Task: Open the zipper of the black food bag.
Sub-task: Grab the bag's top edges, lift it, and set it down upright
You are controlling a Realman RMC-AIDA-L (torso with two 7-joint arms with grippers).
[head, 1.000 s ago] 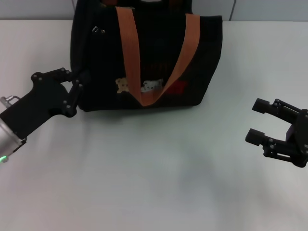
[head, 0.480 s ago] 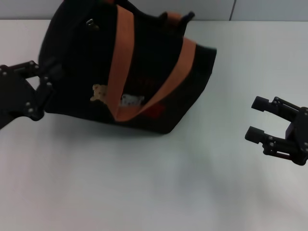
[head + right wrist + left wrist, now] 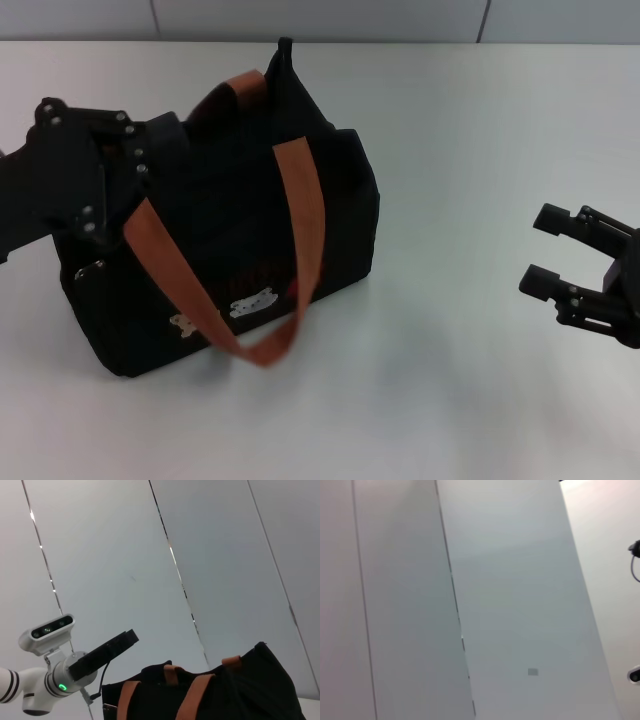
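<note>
The black food bag (image 3: 235, 235) stands left of centre on the white table in the head view, its bear patches and one orange-brown strap handle (image 3: 300, 230) facing me. It also shows low in the right wrist view as the bag (image 3: 220, 692). My left gripper (image 3: 140, 175) is at the bag's left end, shut on the fabric there. A small silvery metal piece (image 3: 97, 267) shows just below it on the bag's left corner. The zipper line itself is lost in the black top. My right gripper (image 3: 537, 248) hovers open far to the right, away from the bag.
The white table (image 3: 420, 400) stretches in front of and to the right of the bag. A grey panelled wall (image 3: 495, 580) fills the left wrist view. The left arm (image 3: 95, 657) shows beside the bag in the right wrist view.
The left gripper has swung and dragged the bag toward me and to the left, turning it so one end points away. The right gripper has hardly moved.
</note>
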